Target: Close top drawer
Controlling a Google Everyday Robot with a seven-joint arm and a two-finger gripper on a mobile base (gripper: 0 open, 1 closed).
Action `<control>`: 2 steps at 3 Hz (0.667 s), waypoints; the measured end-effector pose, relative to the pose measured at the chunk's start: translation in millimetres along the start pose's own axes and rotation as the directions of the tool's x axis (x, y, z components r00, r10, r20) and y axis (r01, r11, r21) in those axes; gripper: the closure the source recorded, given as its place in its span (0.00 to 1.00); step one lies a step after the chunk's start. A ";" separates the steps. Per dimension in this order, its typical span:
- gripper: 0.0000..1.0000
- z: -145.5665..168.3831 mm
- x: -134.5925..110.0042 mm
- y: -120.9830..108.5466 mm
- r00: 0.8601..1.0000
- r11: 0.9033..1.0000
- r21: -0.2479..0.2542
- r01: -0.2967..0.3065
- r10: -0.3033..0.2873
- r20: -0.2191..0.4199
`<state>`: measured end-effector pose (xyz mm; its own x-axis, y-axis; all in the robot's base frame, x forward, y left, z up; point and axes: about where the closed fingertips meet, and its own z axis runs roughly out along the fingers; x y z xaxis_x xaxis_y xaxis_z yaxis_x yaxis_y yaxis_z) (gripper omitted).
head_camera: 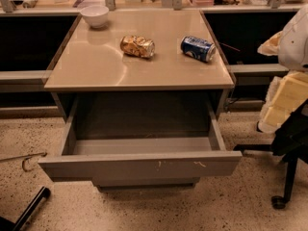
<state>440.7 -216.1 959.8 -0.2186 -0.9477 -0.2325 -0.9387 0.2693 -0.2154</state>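
The top drawer (139, 165) is pulled far out of the grey cabinet under the tan tabletop (96, 66). Its flat grey front faces me and has small pale scratch marks near the middle of its upper edge. The inside looks empty. Below it, only a strip of a lower grey drawer front (144, 183) shows. My gripper (284, 102) is at the right edge of the view, on the white and cream arm. It is to the right of the cabinet and apart from the drawer.
On the tabletop lie a crumpled gold can (137, 46), a blue can on its side (198, 48) and a white bowl (95, 15). A black chair base with a caster (279, 201) stands at the right. A black bar (30, 208) and a wire hook (29, 160) lie on the speckled floor at the left.
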 end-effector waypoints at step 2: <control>0.00 146.4 23.6 35.6 0.989 0.936 -0.350 -0.037 0.086 0.123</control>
<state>441.2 -203.8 807.7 -0.2635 -0.8928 -0.3653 -0.9638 0.2277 0.1387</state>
